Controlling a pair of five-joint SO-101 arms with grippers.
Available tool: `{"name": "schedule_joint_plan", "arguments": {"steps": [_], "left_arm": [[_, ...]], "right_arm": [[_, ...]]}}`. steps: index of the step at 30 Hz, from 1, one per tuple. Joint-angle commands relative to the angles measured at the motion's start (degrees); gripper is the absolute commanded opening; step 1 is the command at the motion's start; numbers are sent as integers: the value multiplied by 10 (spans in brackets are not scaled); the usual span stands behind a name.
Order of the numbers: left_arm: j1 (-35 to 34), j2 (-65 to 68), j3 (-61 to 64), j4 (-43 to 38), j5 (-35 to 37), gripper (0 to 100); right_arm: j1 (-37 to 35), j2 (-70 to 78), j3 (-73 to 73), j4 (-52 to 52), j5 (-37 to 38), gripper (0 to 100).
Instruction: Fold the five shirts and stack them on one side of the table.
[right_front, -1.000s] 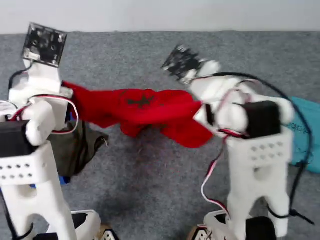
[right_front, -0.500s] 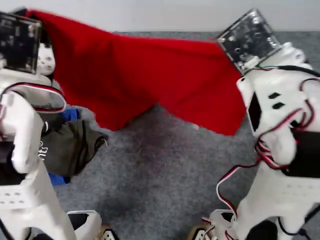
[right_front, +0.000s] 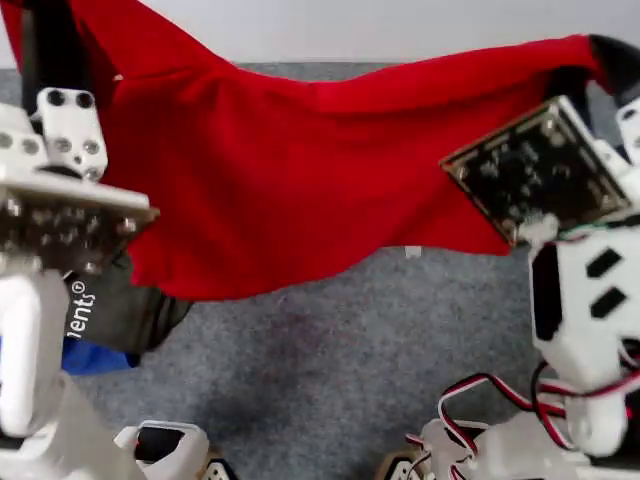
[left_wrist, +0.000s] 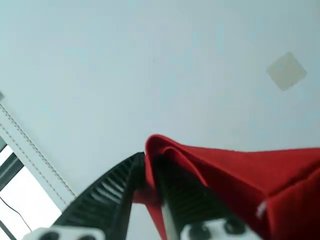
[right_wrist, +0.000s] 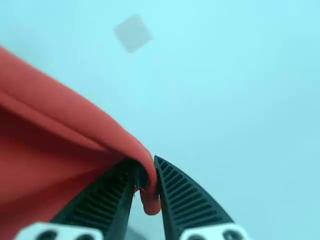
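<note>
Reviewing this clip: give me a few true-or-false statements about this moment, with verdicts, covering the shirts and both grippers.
1. The left gripper is shut on a corner of the red shirt. True.
2. The red shirt lies flat on the table. False: it hangs spread out between the two grippers, up off the table.
3. The right gripper is open and empty. False: it is shut on an edge of the red shirt.
4. A dark shirt lies crumpled on the table. True; a blue garment shows from under it.
5. The dark shirt is clamped in a gripper. False: nothing grips it.
</note>
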Motion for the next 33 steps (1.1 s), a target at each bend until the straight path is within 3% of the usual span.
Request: {"name": "schedule_joint_plan", "arguments": {"steps": [1,5,12,22,28,33], "left_arm": [[7,-10,-54,41,-19,13],[7,-10,-110,105,-19,13],[7,-10,-198,192,-19,13],[3,-10,-305,299,-18,13],[4,-4,-305,317,-18,13],[8,-2,-221,317,-18,13]], "right_arm": [[44,-8,-27,-10,9,10],[102,-23,-25,8,9,10],[146,-64,-26,133,31,10],[152,-146,-3,192,34,10],[152,-206,145,192,45,10],[150,-267,327,188,45,10]]}}
